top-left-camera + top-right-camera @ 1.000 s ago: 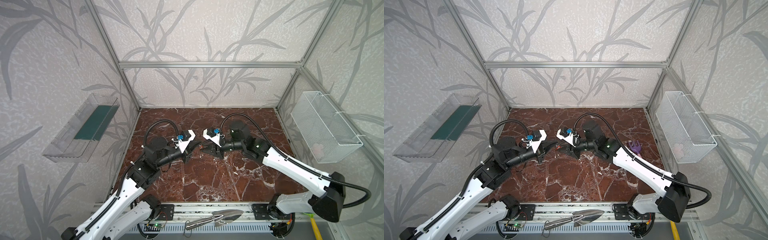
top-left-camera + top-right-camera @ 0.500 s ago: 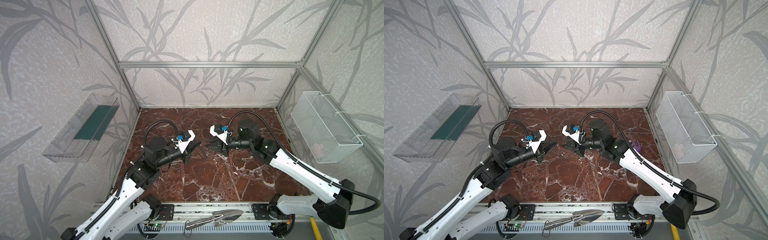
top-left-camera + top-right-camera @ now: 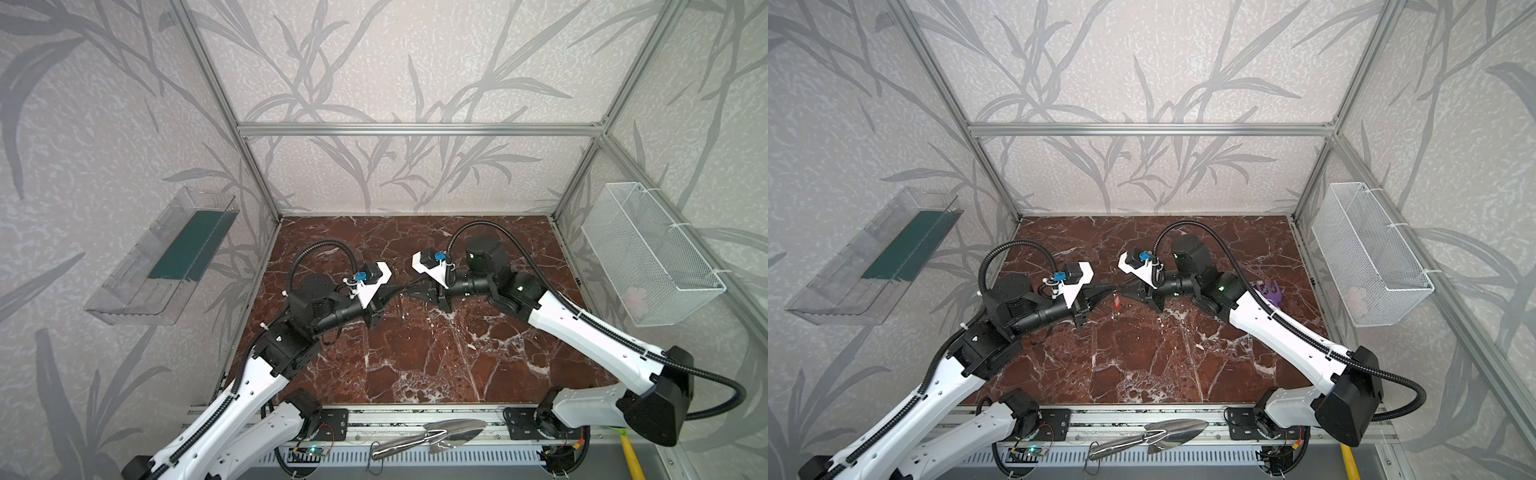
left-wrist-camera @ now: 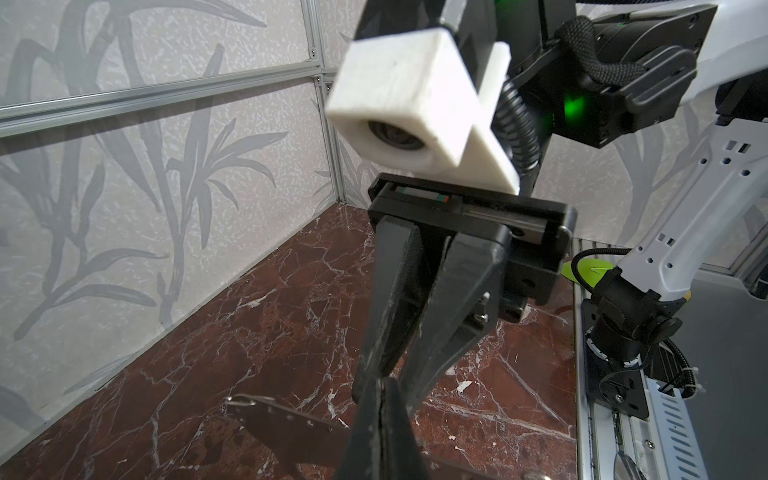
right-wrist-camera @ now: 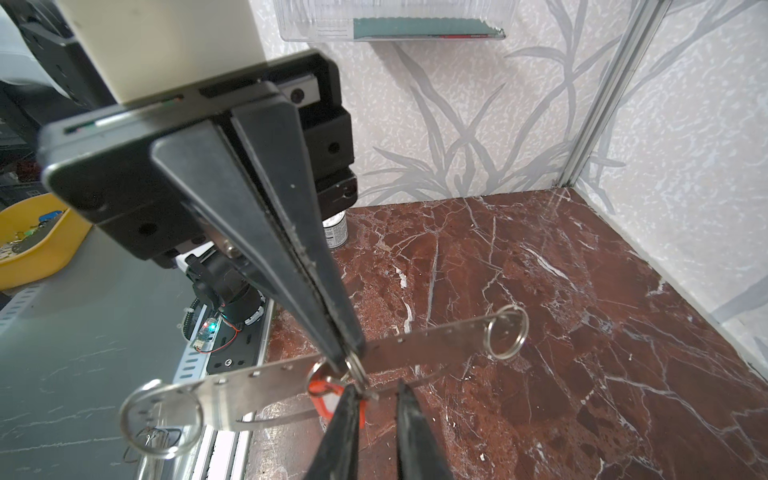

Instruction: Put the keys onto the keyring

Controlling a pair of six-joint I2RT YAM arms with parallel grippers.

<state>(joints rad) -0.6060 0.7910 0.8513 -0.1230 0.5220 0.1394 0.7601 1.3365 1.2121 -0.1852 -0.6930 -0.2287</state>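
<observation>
Keyring with its red tag clamped in closed left jaws. Right jaws, narrowly apart, at keyring's 3 o'clock: best pinch wire squarely, avoid twisting.

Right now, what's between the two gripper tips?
In the right wrist view: the keyring with its red tag, pinched by the left gripper, and the grey plate behind it. The open right gripper nearly touches them.

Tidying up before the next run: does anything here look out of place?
Yes: a shiny steel trowel lies on the aluminium front rail, off the red marble floor. It looks stray, a garden tool with no part in the key work.
</observation>
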